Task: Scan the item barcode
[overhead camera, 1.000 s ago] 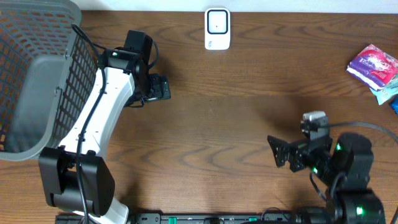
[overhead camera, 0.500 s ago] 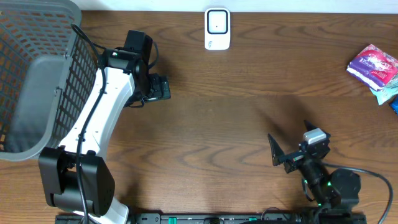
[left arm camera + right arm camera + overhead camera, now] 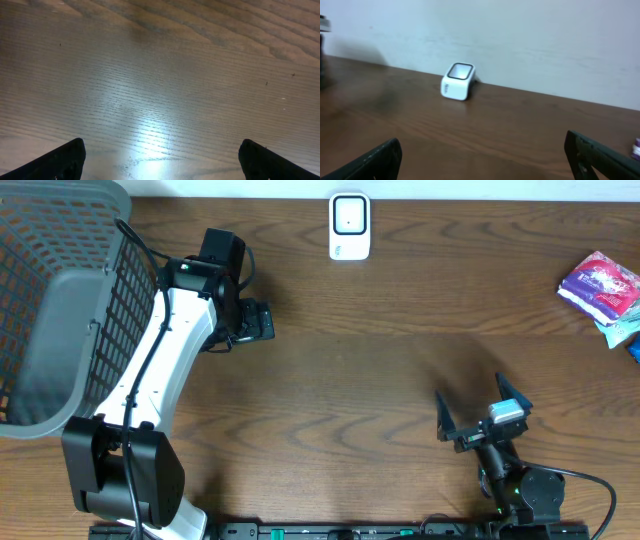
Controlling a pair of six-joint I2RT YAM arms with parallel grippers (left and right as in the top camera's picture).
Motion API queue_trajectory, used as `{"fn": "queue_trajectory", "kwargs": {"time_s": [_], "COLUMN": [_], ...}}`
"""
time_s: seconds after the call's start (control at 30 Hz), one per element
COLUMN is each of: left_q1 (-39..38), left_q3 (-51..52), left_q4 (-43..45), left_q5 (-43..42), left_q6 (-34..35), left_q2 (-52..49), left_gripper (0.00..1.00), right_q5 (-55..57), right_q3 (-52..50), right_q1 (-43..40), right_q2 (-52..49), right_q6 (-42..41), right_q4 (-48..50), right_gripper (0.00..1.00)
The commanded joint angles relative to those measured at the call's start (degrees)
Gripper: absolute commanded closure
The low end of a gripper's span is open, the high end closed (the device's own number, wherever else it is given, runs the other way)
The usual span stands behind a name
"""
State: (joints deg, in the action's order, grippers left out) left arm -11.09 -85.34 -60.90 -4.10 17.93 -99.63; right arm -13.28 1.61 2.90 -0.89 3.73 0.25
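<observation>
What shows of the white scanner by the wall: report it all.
The scanner is a small white box with rounded corners, plastic by its look, with a dark-rimmed window on its upper face. It stands on the wooden table at its far edge, near the wall. Nothing else touches it.

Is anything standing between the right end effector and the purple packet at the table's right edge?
Nothing visible does. Only bare table lies between the open right end effector and the purple packet, and likewise between the packet and the white scanner.
</observation>
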Motion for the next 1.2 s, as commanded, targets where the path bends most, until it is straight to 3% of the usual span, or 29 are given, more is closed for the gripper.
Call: {"fn": "queue_trajectory", "kwargs": {"time_s": [0.0, 1.17], "left_q1": [0.0, 0.0], "left_q3": [0.2, 0.1], "left_q4": [-0.1, -0.1], "left_q5": [0.7, 0.7], "left_q6": [-0.8, -0.7], "left_q2": [0.3, 0.3], "left_gripper": [0.02, 0.02], "right_q5": [4.2, 7.5], "right_q3": [-0.9, -1.3], "right_q1": [-0.8, -6.3], "right_q2": [0.6, 0.6], "right_q6": [-1.6, -2.3], "right_q4": [0.3, -4.3], "right_gripper": [0.01, 0.01]}}
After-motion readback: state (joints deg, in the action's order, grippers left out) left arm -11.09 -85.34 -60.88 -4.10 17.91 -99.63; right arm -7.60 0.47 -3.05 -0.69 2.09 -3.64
